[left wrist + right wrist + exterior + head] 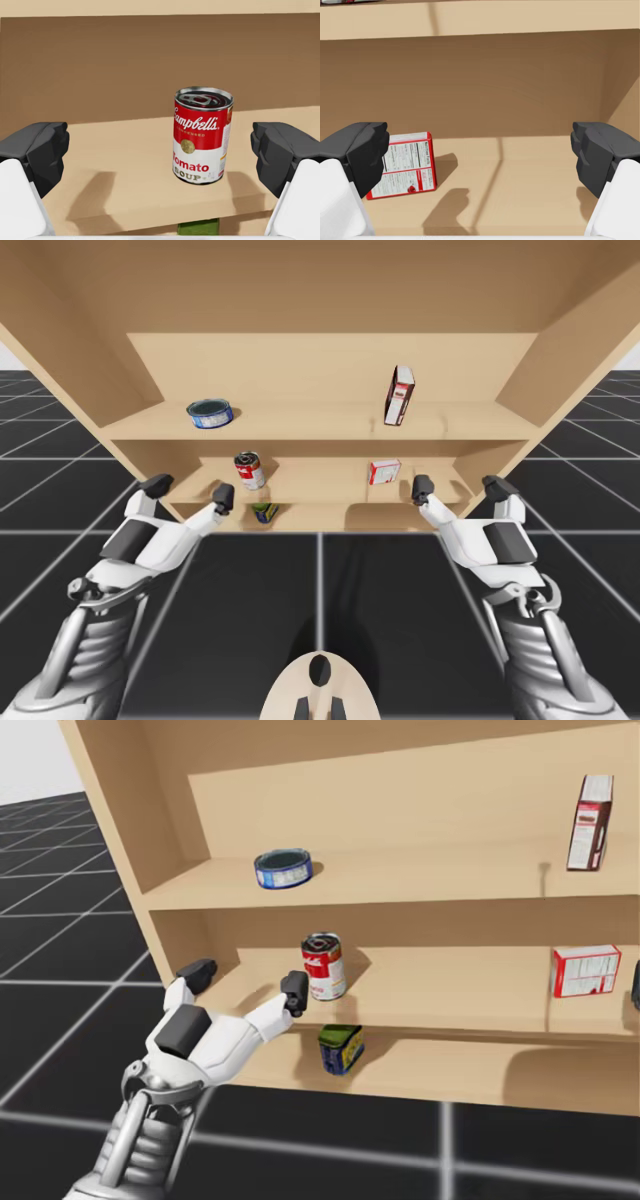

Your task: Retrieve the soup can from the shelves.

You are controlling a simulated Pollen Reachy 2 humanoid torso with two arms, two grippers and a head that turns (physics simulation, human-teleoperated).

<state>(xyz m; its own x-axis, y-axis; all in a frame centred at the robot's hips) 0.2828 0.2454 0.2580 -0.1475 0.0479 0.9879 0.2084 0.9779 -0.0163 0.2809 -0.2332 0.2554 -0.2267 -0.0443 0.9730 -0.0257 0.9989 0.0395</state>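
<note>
Wooden shelves over a dark grid floor. Soup can upright on the middle shelf, left half, near its front edge. Left gripper spread wide, just before the can, not touching. Right gripper likewise wide, at that shelf's right end.

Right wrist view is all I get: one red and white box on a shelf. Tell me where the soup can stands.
Observer: The soup can stands upright on the middle shelf, ahead of the left gripper.
Operator: Give me that gripper's state.
Observer: Its fingers are open, neither touching the can.
Operator: Report anything under the can.
Observer: A green-topped box sits on the lowest shelf, just below the soup can.
</note>
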